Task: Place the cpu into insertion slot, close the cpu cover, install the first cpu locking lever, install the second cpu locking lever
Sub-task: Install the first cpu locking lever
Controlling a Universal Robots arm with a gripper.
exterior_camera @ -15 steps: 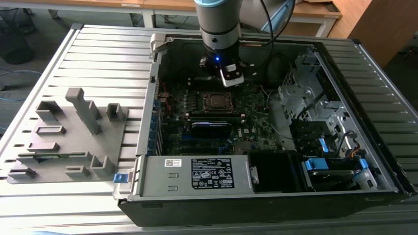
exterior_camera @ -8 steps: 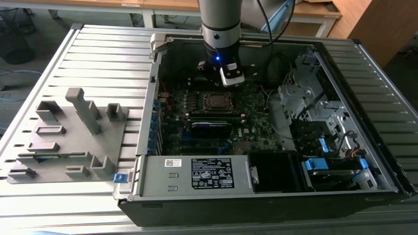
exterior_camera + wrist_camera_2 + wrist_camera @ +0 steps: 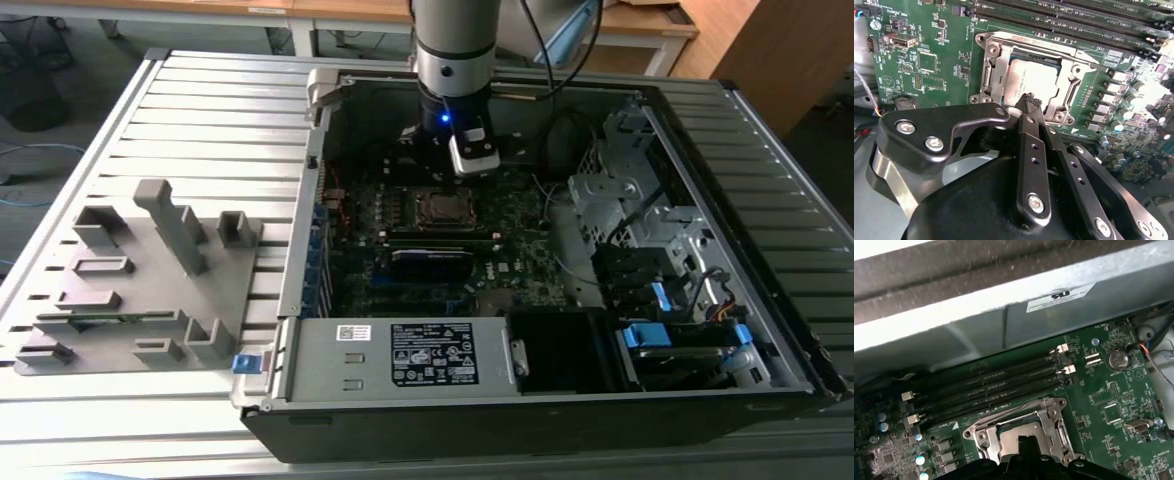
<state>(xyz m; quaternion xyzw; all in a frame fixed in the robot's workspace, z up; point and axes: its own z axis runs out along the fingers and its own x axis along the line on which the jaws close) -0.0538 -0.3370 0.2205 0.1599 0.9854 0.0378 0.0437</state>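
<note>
The cpu [image 3: 1030, 82] is sitting in the insertion slot [image 3: 988, 76], its dull silver top showing through the window of the cpu cover [image 3: 1066, 95], which is lying flat over it in the second wrist view. In the exterior view, going from the left, a grey fixture block [image 3: 140, 285] is resting on the slatted table [image 3: 200, 110] at the left of the frame, and the open computer case [image 3: 747, 330] is filling the centre and right. The socket [image 3: 445, 207] is lying at the middle of the motherboard [image 3: 521, 275], with the arm [image 3: 457, 45] reaching down from the top centre. The gripper [image 3: 1030, 102] is hovering just over the socket, its black fingers [image 3: 1026, 145] pressed together at the tips, holding nothing. In the first wrist view, long black memory slots [image 3: 989, 387] are running just beside the socket.
</note>
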